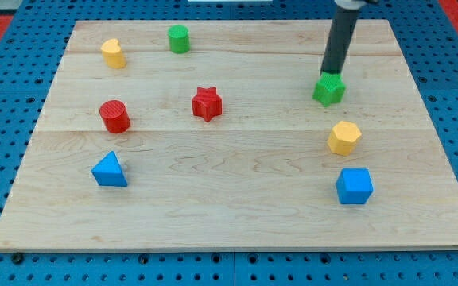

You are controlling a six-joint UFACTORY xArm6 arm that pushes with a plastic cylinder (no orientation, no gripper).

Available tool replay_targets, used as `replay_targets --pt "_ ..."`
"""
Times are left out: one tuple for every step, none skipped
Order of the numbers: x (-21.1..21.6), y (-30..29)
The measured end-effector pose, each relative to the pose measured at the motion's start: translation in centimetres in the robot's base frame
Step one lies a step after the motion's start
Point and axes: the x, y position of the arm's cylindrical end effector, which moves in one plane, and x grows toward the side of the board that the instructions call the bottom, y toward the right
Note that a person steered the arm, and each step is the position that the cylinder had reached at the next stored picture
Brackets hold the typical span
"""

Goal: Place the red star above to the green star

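The red star (207, 103) lies near the middle of the wooden board (237, 206). The green star (329, 89) lies at the view's upper right, well to the right of the red star. My tip (327, 74) is at the green star's top edge, touching or almost touching it, with the dark rod rising from it to the view's top. The tip is far to the right of the red star.
A yellow block (113, 53) and a green cylinder (179, 39) are at the upper left. A red cylinder (114, 116) and a blue triangle (109, 170) are at the left. A yellow hexagon (344, 137) and a blue cube (354, 186) are at the right.
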Motion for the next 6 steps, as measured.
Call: replay_targets --pt "-2.1 -4.4" --pt "0.1 -8.1" --pt "0.1 -16.6" --pt "-1.1 -27.3" --pt "2.2 -29.6" --pt "6.2 -24.4"
